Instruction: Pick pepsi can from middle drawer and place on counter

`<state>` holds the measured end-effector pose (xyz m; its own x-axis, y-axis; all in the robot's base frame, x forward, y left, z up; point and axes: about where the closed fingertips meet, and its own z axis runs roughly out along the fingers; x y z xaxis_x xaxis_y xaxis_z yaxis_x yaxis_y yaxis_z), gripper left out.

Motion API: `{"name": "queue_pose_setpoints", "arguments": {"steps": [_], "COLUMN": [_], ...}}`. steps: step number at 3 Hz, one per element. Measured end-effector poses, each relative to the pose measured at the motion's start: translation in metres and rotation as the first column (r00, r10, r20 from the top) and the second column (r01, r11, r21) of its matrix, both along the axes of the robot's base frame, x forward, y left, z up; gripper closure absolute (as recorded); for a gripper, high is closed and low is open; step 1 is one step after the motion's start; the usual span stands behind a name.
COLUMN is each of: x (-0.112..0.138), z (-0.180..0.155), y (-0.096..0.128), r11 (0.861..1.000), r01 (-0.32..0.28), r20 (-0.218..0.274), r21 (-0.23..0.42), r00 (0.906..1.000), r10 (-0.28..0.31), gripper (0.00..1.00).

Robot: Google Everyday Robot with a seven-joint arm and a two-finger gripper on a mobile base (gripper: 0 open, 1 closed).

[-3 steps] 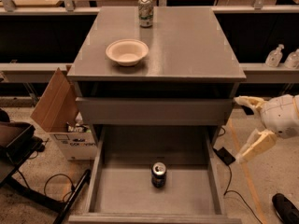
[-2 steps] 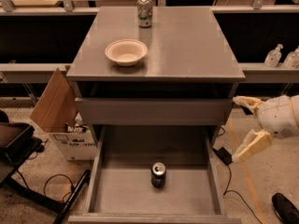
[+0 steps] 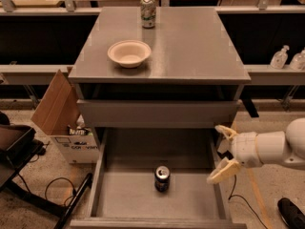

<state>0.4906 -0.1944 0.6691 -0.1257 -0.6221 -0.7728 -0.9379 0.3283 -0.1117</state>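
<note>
The middle drawer [image 3: 119, 197] stands pulled open below the counter [image 3: 190, 46]. The pepsi can [image 3: 162, 178] sits upright on the drawer's grey floor, near the middle (silver top facing up). The gripper [image 3: 223, 151] hangs at the drawer's right wall, to the right of the can and apart from it. Its 2 pale fingers [image 3: 224, 171] are spread wide with nothing between them. On the counter, a cream bowl [image 3: 129, 53] rests toward the front left and 1 green-and-white can [image 3: 148, 11] stands at the back edge. A cardboard box [image 3: 57, 111] leans on the floor left of the drawer.
</note>
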Motion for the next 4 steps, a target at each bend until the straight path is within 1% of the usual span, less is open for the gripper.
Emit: {"name": "queue_pose_setpoints", "arguments": {"steps": [1,2,3,4], "x": [0.015,0.032,0.032,0.032], "z": [-0.063,-0.114,-0.178,-0.178], "y": [0.016,0.034,0.067,0.067], "r11": [0.999,0.995,0.977,0.977], "r01": [0.039,0.068,0.108,0.108], "r20": [0.009,0.000,-0.064,-0.064], "r21": [0.020,0.077,0.182,0.182], "r00": [0.9992,0.9976,0.9931,0.9931], "r10": [-0.040,-0.069,-0.098,-0.098], "gripper": [0.00,0.00,0.00,0.00]}}
